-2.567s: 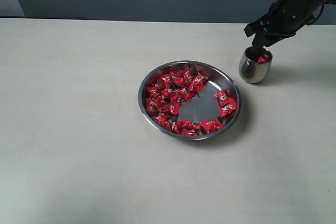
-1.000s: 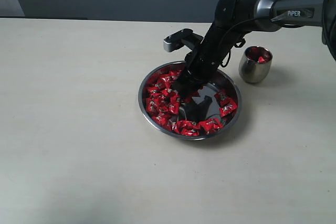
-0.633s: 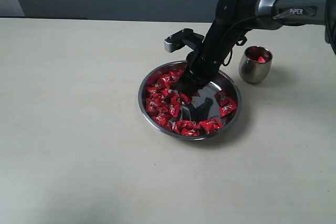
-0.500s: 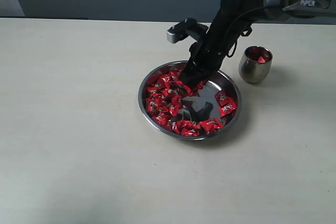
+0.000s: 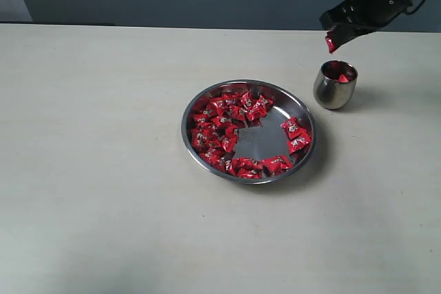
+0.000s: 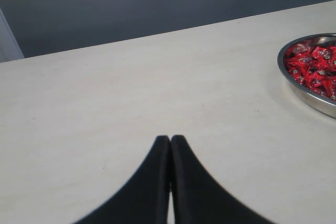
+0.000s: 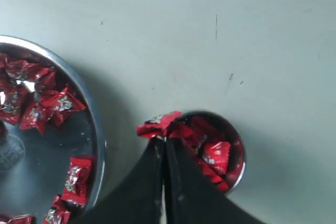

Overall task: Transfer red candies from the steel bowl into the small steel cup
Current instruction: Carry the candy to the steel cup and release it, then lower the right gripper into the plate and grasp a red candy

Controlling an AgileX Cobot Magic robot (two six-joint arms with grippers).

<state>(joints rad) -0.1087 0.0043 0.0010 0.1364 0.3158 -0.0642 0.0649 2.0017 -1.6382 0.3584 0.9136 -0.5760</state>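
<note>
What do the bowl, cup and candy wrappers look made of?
Bowl: probably polished steel, grey with mirror-like glints on rim and bottom.
Cup: same shiny grey metal, bright highlights on its rounded side.
Candies: glossy red wrappers, crinkled, catching light; plastic film or foil, cannot tell.

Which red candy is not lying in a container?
The candy pinched by the right end effector above the small steel cup; others lie in the steel bowl or cup.

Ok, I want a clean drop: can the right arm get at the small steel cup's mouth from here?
Probably yes: the right pincer, shut on a red wrapped candy, hangs above the small rounded steel cup, whose open mouth has nothing covering it.
</note>
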